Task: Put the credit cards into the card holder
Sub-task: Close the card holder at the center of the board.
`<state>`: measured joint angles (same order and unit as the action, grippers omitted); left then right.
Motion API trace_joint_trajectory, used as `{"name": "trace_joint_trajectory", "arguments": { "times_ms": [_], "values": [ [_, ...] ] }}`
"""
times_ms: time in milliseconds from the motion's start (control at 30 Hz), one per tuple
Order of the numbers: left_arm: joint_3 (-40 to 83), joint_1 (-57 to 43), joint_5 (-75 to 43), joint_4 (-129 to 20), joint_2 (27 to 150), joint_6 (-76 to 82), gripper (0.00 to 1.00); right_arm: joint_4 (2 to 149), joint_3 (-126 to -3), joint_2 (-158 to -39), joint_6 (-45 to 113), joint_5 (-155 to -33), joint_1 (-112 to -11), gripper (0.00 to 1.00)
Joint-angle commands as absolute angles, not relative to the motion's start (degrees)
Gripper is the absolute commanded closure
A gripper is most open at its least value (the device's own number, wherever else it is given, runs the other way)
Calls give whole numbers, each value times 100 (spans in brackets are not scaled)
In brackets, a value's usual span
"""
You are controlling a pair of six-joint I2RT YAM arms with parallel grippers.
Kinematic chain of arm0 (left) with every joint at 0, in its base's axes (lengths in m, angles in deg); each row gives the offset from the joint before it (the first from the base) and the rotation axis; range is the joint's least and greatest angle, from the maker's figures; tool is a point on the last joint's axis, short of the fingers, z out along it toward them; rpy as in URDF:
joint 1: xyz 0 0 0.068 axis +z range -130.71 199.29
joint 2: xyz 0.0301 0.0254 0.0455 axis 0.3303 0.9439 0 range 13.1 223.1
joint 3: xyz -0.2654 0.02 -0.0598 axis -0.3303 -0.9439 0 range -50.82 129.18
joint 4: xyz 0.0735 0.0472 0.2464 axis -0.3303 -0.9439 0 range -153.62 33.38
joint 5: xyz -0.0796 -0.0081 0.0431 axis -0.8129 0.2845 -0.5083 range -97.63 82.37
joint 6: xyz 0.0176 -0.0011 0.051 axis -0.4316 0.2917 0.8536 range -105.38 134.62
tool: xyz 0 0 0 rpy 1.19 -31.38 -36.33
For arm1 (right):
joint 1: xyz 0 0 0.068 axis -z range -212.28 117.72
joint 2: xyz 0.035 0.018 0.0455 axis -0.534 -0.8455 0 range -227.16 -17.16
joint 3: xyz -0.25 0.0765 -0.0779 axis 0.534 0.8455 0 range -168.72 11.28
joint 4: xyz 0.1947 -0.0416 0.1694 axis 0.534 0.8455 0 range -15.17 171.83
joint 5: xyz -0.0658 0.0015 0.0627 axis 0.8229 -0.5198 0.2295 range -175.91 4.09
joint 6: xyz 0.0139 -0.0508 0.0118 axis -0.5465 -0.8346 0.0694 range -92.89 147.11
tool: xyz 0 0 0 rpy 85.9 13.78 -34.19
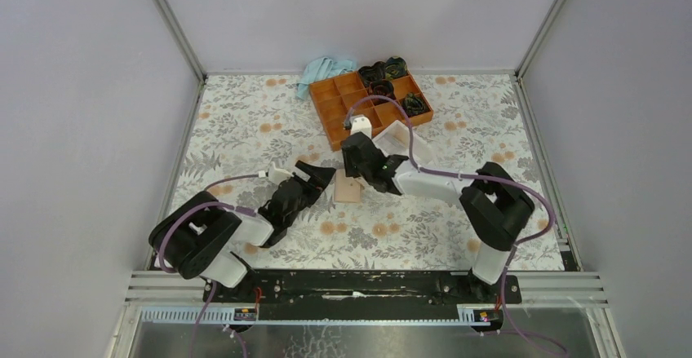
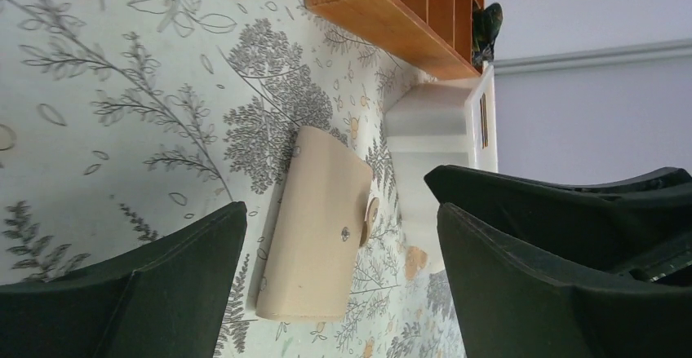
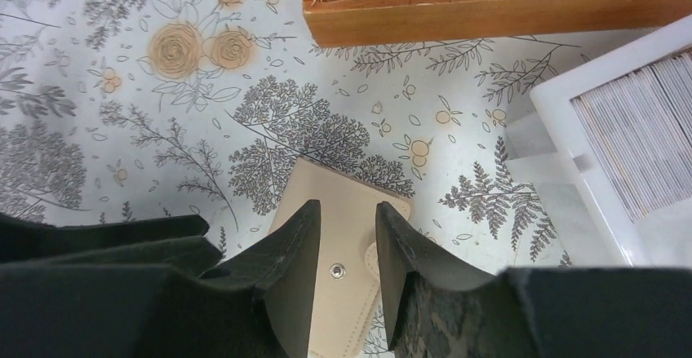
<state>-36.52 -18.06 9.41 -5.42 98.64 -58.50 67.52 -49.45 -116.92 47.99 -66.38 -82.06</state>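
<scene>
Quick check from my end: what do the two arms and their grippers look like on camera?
The left arm and right arm have white links and bulky black joints, each with a looping purple cable. The left gripper and right gripper each carry two matte black, wedge-shaped fingers.

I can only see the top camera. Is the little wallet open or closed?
Observer: Folded shut. On the left wrist camera the wallet lies flat, but its tab looks loose, off the snap.
Child: What's the right gripper doing?
Observer: The right gripper is over the wallet and partly open. The snap shows in the gap between its fingers.
Child: Where are the cards?
Observer: A row of cards stands on edge inside the white box near the wallet.
</scene>
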Motion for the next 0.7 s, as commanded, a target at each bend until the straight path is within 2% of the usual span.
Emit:
{"name": "trace_joint_trajectory", "arguments": {
  "times_ms": [0, 400, 667],
  "values": [
    [-3847, -1687, 1070, 207, 9885, -6263, 6, 8419, -5944, -12147, 5107, -5982, -8346, 61],
    [-4078, -1592, 825, 883, 10173, -6482, 6, 10317, -7228, -12909, 5632, -5268, -8612, 63],
    [-4168, -1587, 781, 1171, 10303, -6561, 6, 10789, -7599, -13191, 5819, -5205, -8692, 64]
  ]
}}
